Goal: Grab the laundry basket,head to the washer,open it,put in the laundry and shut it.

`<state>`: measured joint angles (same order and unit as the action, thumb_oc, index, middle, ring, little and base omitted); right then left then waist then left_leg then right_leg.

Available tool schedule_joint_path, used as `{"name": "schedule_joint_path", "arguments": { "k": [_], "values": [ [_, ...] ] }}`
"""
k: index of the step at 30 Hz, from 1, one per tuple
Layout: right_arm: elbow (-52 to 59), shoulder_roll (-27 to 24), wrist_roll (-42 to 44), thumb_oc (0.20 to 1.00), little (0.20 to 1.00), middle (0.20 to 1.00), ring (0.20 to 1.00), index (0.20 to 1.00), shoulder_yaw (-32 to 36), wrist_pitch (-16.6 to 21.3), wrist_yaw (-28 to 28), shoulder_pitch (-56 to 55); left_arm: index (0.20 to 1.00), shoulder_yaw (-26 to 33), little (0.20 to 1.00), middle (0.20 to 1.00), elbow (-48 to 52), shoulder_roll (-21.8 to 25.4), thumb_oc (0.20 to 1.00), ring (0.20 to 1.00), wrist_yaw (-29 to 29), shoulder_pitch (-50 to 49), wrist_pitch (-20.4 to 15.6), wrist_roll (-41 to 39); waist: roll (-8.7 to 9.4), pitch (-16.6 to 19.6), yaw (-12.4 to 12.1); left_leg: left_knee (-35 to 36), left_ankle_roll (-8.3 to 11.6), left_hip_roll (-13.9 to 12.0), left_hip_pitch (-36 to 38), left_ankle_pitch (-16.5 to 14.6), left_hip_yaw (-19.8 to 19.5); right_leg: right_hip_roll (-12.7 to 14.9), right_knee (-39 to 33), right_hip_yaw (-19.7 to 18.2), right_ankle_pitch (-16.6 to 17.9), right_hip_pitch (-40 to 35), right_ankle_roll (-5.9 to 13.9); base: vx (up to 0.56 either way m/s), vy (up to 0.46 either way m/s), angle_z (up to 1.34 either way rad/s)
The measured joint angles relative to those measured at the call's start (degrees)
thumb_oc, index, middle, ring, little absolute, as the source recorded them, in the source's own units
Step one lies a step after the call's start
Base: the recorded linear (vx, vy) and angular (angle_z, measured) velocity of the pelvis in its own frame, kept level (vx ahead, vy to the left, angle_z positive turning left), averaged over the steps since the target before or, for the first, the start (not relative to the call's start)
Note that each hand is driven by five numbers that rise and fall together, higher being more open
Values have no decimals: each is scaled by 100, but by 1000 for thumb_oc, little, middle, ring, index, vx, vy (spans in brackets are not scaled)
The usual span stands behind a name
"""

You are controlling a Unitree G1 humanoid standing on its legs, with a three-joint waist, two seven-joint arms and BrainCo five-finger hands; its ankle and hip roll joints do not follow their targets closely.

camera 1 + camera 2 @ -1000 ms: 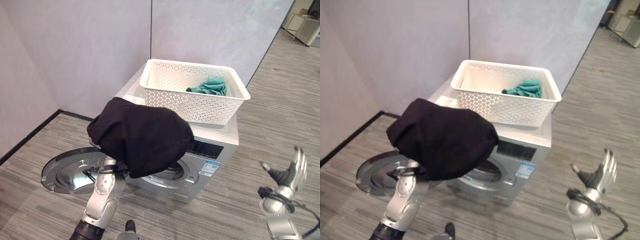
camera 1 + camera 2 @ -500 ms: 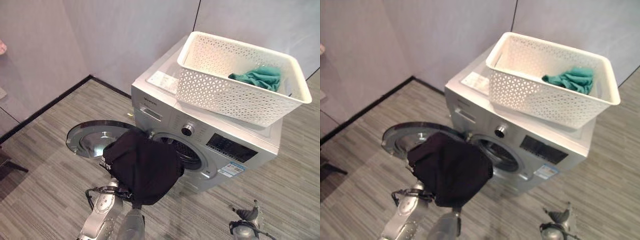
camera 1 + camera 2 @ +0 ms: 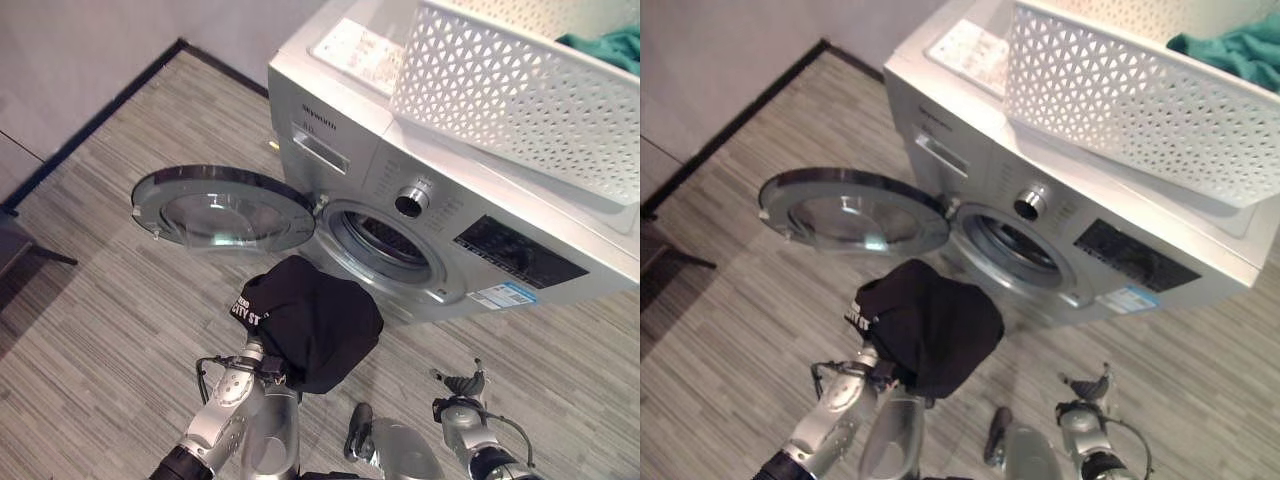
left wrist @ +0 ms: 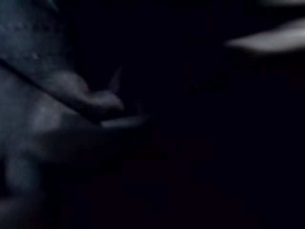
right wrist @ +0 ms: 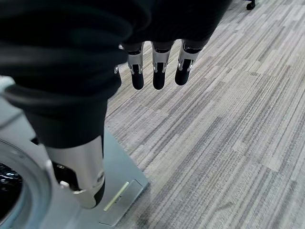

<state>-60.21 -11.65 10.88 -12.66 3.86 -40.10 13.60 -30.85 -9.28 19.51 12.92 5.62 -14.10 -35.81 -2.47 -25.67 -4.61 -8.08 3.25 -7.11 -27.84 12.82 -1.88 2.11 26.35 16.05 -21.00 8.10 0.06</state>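
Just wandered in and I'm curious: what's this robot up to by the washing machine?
It is loading laundry. Its left hand carries a black garment low in front of the washer, whose round door hangs wide open. A white basket sits on top of the machine with a teal cloth in it. The right hand hangs free, fingers straight, over the floor.

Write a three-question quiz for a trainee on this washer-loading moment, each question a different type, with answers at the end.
1. True or false: the washer door is open.
2. Which garment remains in the white basket on top of the washer? A) black B) teal C) red
3. Fill in: the black garment draped over the left hand hangs in front of the washer's ____.

Key: 1 true. 2 B, the teal cloth. 3 drum opening. The right hand hangs with straight fingers, holding nothing.
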Motion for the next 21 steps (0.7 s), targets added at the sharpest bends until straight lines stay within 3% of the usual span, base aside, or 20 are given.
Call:
{"name": "schedule_joint_path", "arguments": {
  "k": [5, 13, 18, 21],
  "values": [
    [-14, 313, 410, 1000, 1000, 1000, 1000, 1000, -304, 145, -234, 291, 200, -158, 200, 200, -569, -247, 200, 200, 351, 829, -100, 4, 208, -382, 42, -168, -18, -20, -714, 170, -66, 36, 591, -46, -235, 898, -3, -57, -23, -3],
    [438, 524, 431, 1000, 1000, 1000, 1000, 1000, -545, 291, -478, 293, 200, 97, 200, 200, -1282, -728, 200, 200, 885, 1791, -257, -8, 430, -448, 223, -189, -25, -32, -1330, 227, -33, 69, 853, -148, -252, 1675, -10, 6, 7, -6],
    [940, 643, 427, 1000, 1000, 1000, 1000, 1000, -791, 511, -509, 294, 200, 353, 200, 200, -1472, -853, 200, 200, 1277, 2390, -371, -5, 731, -448, 254, -190, -75, -9, -1686, 216, 109, 133, 886, -296, -233, 2132, 24, 33, 19, -8],
    [1056, 678, 427, 1000, 1000, 1000, 1000, 1000, -792, 627, -573, 305, 200, 369, 200, 200, -1608, -859, 200, 200, 1446, 2652, -495, 39, 818, -434, 316, -195, -75, 33, -1900, 220, 103, 171, 823, -279, -212, 2299, 63, 41, 2, 3]
  ]
}}
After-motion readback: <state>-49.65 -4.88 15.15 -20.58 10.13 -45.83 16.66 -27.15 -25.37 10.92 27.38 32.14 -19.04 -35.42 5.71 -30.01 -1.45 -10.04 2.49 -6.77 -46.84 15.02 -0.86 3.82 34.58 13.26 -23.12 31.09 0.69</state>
